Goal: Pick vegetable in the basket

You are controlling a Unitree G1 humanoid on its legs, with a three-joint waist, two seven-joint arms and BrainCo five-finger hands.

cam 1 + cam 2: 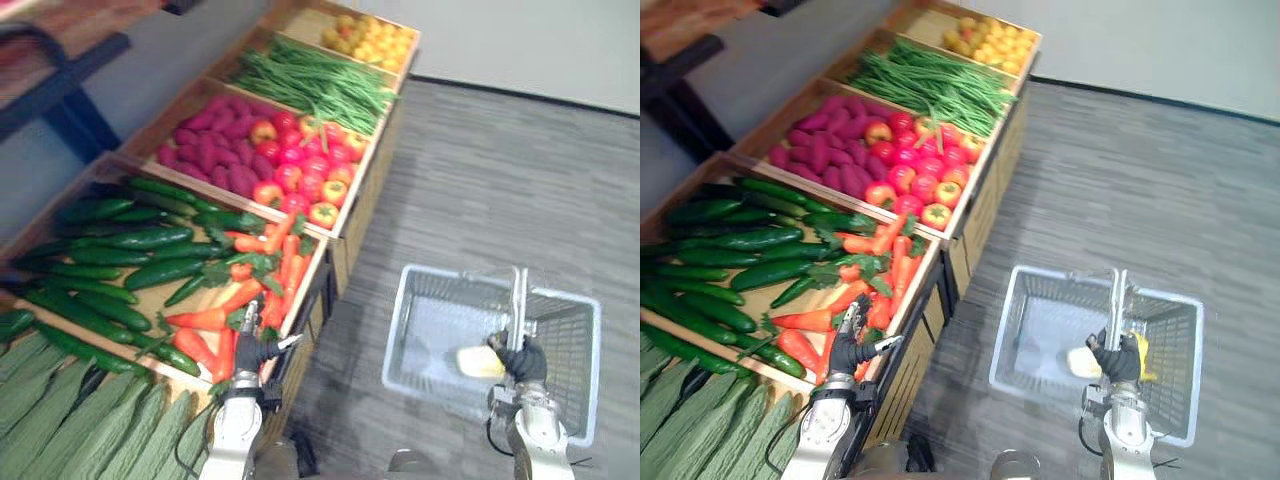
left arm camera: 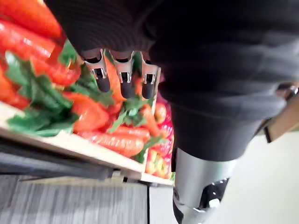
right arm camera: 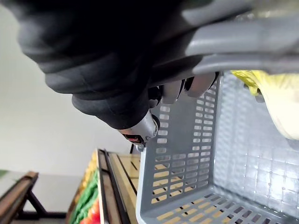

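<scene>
Carrots (image 1: 215,318): piled along the right edge of the cucumber crate, green tops tangled; none is held.
Left hand (image 1: 250,352): poised over the near end of the pile, fingers straight and apart from the thumb, nothing gripped.
Right hand (image 1: 522,360): clamped round the handle (image 1: 517,295) of the grey basket (image 1: 450,272), which hangs beside the stall; a pale yellow vegetable (image 1: 478,362) lies inside.
Risk, slip: a smooth, tapered carrot may be squeezed out if pinched near its tip.
Risk, drag: a neighbour may be pulled over the crate edge by tangled tops.
Risk, transfer: the basket hangs well apart from the crate, so a drop onto the floor (image 1: 500,170) is possible.
Surface: a wooden stall (image 1: 362,205) of stepped crates. From near to far these hold ridged green gourds (image 1: 60,420), cucumbers (image 1: 130,240), purple roots (image 1: 215,150) with red fruit (image 1: 310,170), green beans (image 1: 320,85) and yellow fruit (image 1: 370,40).
Room: grey ribbed flooring, with a pale wall (image 1: 520,40) beyond.
</scene>
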